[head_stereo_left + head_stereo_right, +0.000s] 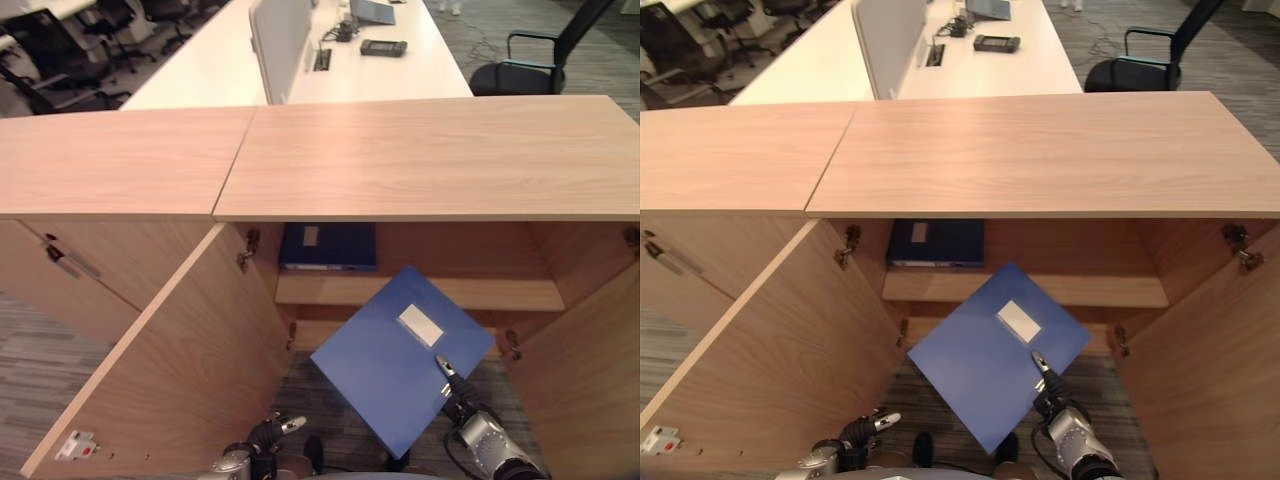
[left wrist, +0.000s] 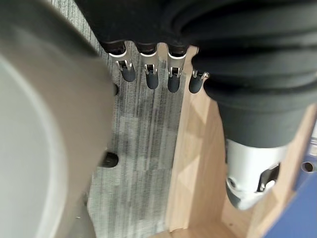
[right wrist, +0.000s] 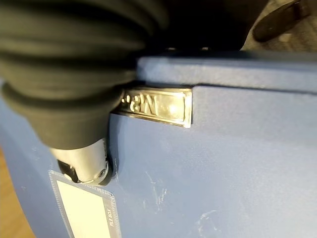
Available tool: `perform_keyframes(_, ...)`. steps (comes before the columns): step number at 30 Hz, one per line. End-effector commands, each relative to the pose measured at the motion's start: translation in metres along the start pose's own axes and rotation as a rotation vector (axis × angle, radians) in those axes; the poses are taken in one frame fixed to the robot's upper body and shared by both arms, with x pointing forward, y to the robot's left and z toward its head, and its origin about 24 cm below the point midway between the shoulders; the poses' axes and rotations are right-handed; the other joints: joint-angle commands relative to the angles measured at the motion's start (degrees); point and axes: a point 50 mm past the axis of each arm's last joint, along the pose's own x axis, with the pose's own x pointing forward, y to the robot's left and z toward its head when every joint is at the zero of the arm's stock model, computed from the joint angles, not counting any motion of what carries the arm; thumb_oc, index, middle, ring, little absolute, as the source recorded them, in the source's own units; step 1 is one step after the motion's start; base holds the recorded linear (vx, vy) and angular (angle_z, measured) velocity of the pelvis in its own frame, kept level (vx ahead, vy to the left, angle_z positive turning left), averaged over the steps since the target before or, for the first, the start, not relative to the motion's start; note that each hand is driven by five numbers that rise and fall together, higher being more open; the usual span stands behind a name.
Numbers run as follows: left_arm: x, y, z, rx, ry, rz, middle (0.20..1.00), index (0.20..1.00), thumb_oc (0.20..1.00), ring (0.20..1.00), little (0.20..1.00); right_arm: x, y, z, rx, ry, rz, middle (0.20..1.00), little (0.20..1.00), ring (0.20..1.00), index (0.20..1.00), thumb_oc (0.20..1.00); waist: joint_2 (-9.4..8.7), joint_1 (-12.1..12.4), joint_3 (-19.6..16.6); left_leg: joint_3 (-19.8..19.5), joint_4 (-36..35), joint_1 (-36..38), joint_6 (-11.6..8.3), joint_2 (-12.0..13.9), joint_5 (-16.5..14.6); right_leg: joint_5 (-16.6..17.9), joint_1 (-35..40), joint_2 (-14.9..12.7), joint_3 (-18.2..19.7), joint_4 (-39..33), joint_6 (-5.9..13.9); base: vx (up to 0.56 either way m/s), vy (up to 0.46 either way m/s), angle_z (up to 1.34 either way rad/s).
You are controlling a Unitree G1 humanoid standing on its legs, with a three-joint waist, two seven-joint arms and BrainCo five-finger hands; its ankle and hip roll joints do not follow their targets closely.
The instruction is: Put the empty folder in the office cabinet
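Left eye view has the right hand pinching the blue folder at its lower right edge, thumb on top, holding it tilted in front of the open cabinet, its far corner above the shelf level. A dark folder lies on that shelf at the back left. Right wrist view shows the thumb pressed on the folder's face, seemingly beside its label. Low at the left door, the left hand hangs with fingers relaxed, holding nothing.

office | desks, swivel chairs, wooden cabinet
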Motion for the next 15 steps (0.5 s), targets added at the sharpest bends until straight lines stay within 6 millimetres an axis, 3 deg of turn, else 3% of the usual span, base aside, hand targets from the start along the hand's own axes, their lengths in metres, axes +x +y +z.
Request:
perform_keyframes(1,-0.003,0.005,0.004,0.060,-0.029,-0.006,1.000,1.000,1.000,1.000,1.000,0.006,0.031,0.022,-0.038,-0.098,0.119,0.200,0.200,0.200,0.200,0.200,-2.36,0.8,-2.9,-1.2,-0.8,-6.4,0.69,-2.4,3.1,-9.6,8.5,3.1,0.9,0.8,1.87,0.09,0.104,-0.26)
perform_keyframes(10,-0.008,0.016,0.000,0.055,-0.021,0.033,1.000,1.000,1.000,1.000,1.000,0.010,0.066,0.029,-0.009,-0.140,0.199,0.200,0.200,0.200,0.200,0.200,-1.89,2.1,-2.6,0.3,0.4,-5.4,3.31,-3.2,-0.5,-8.2,6.6,0.6,4.3,1.6,4.09,0.05,0.130,-0.23)
perform_keyframes(15,-0.013,0.025,-0.004,0.033,-0.019,0.063,1.000,1.000,1.000,1.000,1.000,0.009,0.088,0.039,-0.018,-0.192,0.254,0.200,0.200,0.200,0.200,0.200,-0.68,3.1,-1.8,1.6,2.5,-6.2,4.63,-3.4,-2.8,-7.2,4.2,-2.6,3.6,4.7,6.24,0.00,0.100,-0.19)
